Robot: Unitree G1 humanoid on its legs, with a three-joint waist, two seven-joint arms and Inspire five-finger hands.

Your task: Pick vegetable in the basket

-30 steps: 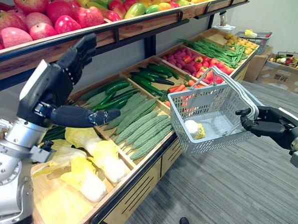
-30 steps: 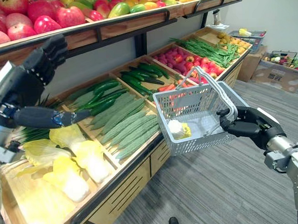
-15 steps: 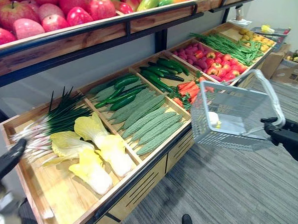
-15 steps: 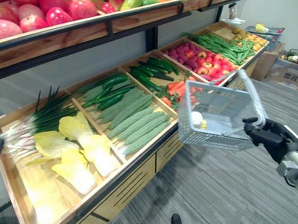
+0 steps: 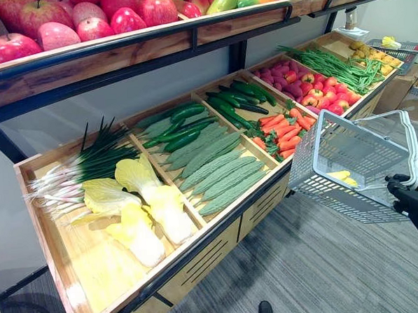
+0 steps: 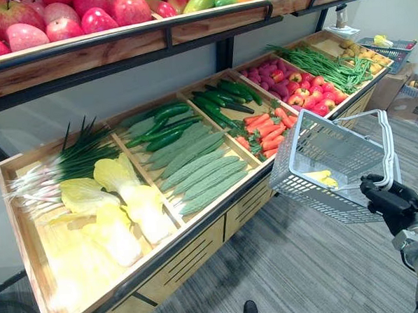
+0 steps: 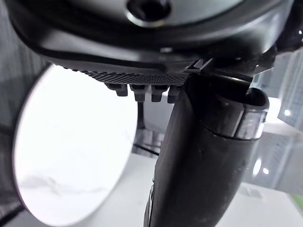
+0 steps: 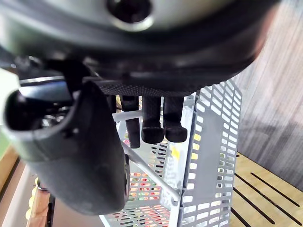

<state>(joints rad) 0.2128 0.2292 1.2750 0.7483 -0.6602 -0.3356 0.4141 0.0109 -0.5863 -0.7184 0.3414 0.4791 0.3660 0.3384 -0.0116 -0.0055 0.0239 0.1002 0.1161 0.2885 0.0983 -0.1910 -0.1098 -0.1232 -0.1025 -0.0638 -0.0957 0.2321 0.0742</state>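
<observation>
Right hand (image 6: 390,204) is closed round the white handle (image 5: 414,146) of the grey mesh basket (image 5: 349,156). In its own wrist view I see the fingers (image 8: 152,120) hooked over the handle's bar, with the thumb alongside. That basket hangs tilted from the hand, just off the front edge of the lower shelf (image 5: 82,272) and level with the carrots (image 5: 281,128). As far as I can judge, it is clear of the wood. One yellow piece (image 5: 343,177) lies in the basket's lowest corner; I cannot tell what vegetable it is.

Left hand (image 7: 156,42) shows in its wrist view, relaxed and uncurled, thumb standing out, with nothing in it.

From where I sit, the other vegetables lie in the lower shelf's compartments. At the left end, spring onions (image 5: 76,170) lie toward the back edge, with pale cabbages (image 5: 146,219) nearer the front edge. Next come bitter gourds (image 5: 213,174) at the front, with cucumbers (image 5: 179,126) behind them. The carrots sit at the front edge of the third compartment, dark green courgettes (image 5: 234,102) behind. Green beans (image 5: 330,62) lie toward the right end. Red apples (image 5: 83,23) line the left part of the upper shelf (image 5: 154,51).
</observation>
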